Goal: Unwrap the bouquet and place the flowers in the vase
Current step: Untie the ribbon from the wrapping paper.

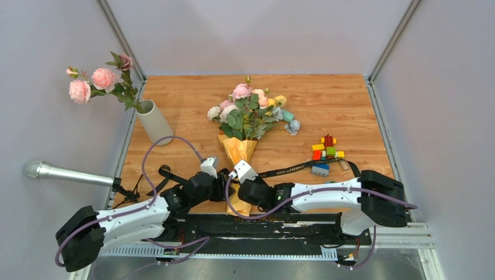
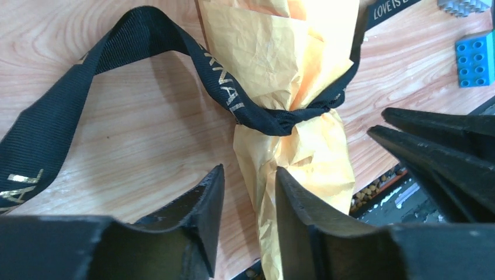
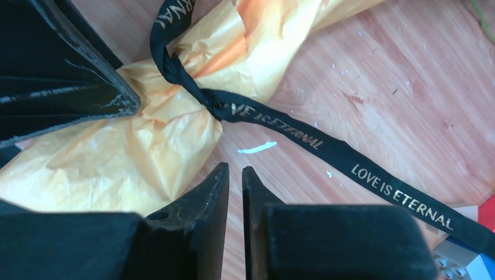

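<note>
Left tool (image 2: 250, 170), released and empty, has the bouquet (image 2: 292, 64) tail at 12 o'clock; it lies on the desk (image 1: 350, 105), axis 6-to-12; right tool (image 3: 234, 169), barely parted, empty, beside the strap knot (image 3: 213, 106)

A wooden table (image 1: 327, 105) stood between plain grey walls (image 1: 257, 35). Near its right edge lay a small heap of toy blocks (image 1: 327, 153): a red one (image 1: 328, 140) at the far side, a yellow one (image 1: 317, 147) just left of it, and a blue-grey one (image 1: 320, 170) nearest the camera. A small tan piece (image 1: 344, 165) lay just right of the heap. In the left wrist view a studded blue block (image 2: 474, 58) lay flat at the right edge, with a grey one (image 2: 461, 6) beyond it. A grey metal tube (image 1: 58, 172) lay off the table's left side, its rounded end pointing left. A white fleck (image 3: 257, 147) marked the wood.
</note>
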Available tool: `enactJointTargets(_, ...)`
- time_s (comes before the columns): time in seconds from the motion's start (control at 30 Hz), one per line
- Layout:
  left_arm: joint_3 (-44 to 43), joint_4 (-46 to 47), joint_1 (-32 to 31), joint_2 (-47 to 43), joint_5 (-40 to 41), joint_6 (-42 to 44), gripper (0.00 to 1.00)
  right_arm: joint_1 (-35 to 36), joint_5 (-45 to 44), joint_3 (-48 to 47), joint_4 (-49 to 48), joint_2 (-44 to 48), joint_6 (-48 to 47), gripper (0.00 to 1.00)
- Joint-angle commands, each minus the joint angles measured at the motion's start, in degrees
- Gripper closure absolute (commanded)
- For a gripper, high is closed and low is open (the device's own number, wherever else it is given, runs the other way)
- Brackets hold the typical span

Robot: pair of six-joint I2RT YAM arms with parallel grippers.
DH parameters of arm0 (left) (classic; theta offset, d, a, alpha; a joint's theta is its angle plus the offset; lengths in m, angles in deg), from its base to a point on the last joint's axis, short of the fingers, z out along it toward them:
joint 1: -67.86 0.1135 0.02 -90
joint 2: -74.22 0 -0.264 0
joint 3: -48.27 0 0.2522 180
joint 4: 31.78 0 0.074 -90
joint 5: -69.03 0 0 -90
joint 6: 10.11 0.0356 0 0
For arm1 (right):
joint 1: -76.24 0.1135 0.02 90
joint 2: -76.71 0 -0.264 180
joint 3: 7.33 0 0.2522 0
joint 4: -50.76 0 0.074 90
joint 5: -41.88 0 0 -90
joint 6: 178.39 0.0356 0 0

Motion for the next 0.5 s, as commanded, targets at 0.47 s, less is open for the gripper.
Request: enactJointTargets(0.47,-16.4,-13.8,0.3,-0.6,-2.1,20.8,0.43,-14.2,27.6,18.1,-22.7,17.4,15.3,0.54)
